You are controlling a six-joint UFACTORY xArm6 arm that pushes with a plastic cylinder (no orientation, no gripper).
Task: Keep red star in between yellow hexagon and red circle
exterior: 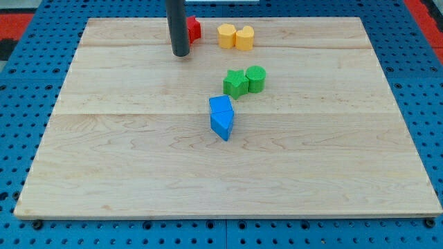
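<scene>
Your rod has no jaws to open or close; my tip (181,53) rests just left of a half-hidden red block (194,28), shape unclear. The yellow hexagon (226,34) sits to the right of it; no red circle shows, so the placing looks undone.

No legible text, labels, brands, numbers or signs appear on the bench (138,173), on any block, or on the blue perforated surface (28,83) surrounding the bench.
</scene>
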